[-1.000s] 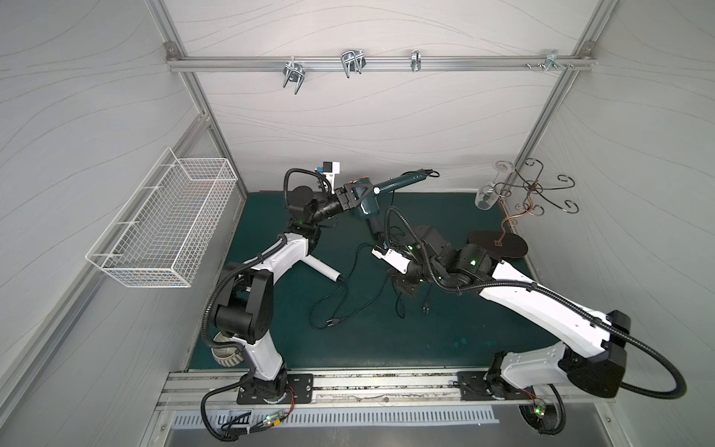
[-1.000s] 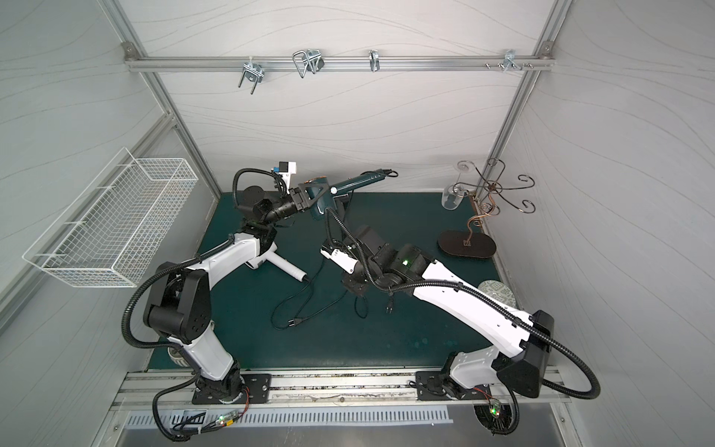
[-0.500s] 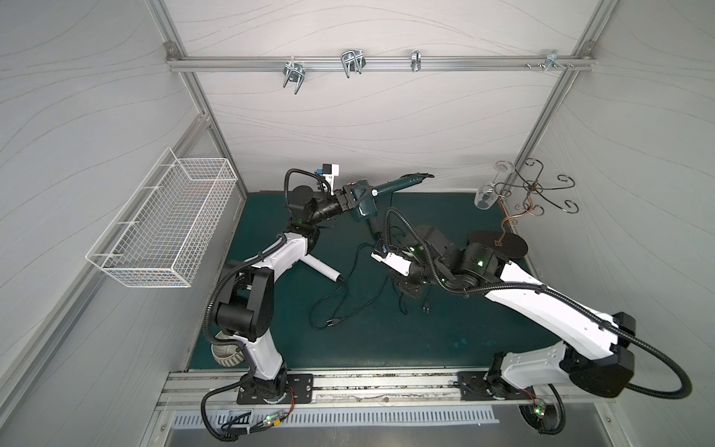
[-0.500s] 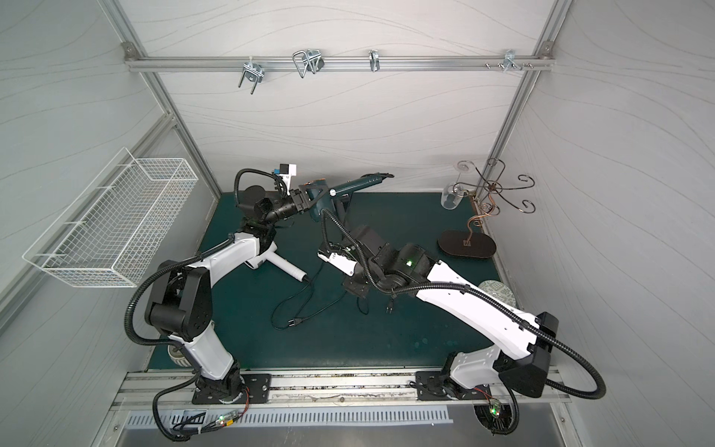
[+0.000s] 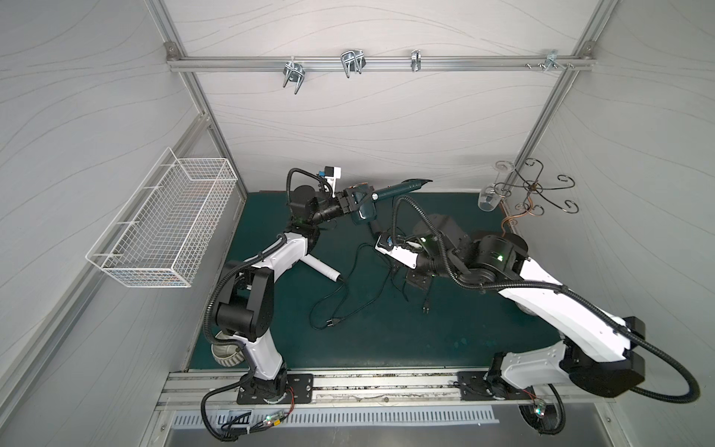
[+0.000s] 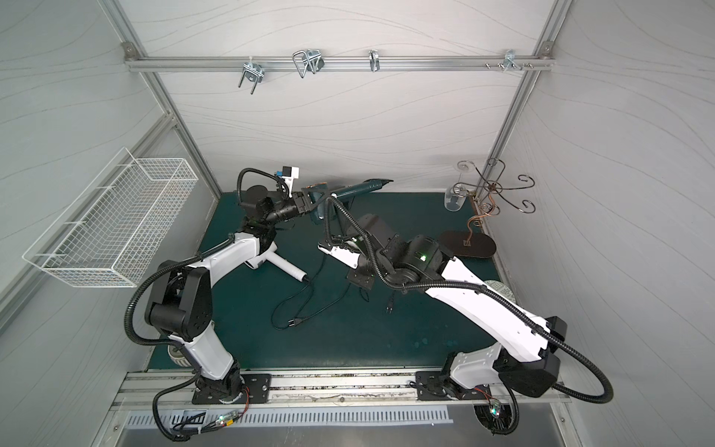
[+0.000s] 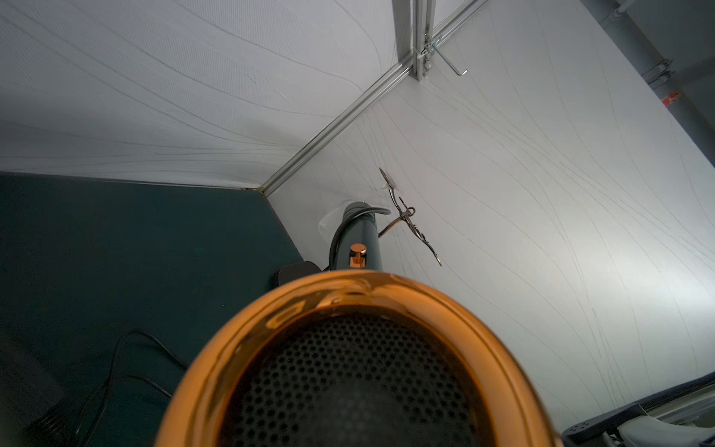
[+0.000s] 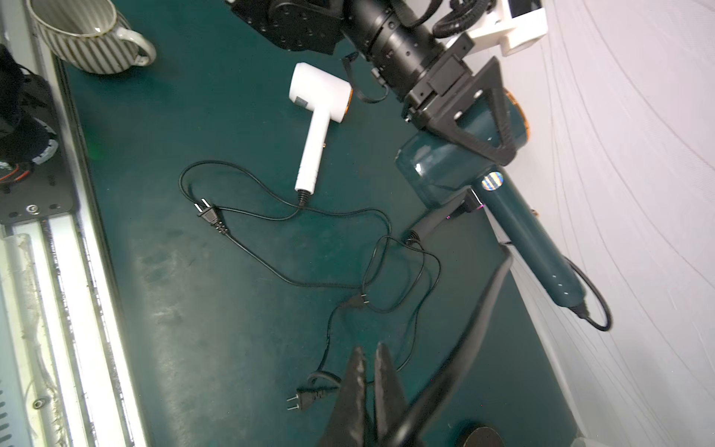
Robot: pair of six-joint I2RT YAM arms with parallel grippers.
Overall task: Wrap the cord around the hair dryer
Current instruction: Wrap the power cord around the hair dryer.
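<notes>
The left gripper (image 8: 489, 127) has its fingers (image 8: 501, 116) spread around the fat barrel of the teal hair dryer (image 8: 464, 162), clamping it. The dryer is held up at the back of the mat (image 5: 425, 348), its handle slanting toward the back wall with the tip close to it. Its cord (image 8: 599, 313) loops out of the handle's end.

The right gripper (image 8: 369, 354) hangs just in front, fingers pressed together. A blurred dark strand runs past them from beside the handle; whether it is pinched cannot be told.

A white hair dryer (image 5: 317, 267) and loose cords (image 5: 348, 294) lie on the mat. A striped mug (image 8: 89, 38) stands at the front left corner, its inside mostly hidden. A wire basket (image 5: 166, 232) hangs on the left wall. A glass (image 5: 486, 201) hangs upside down from the hook stand (image 5: 534, 189) at back right. The widest bare mat lies along the front, centre to right.
</notes>
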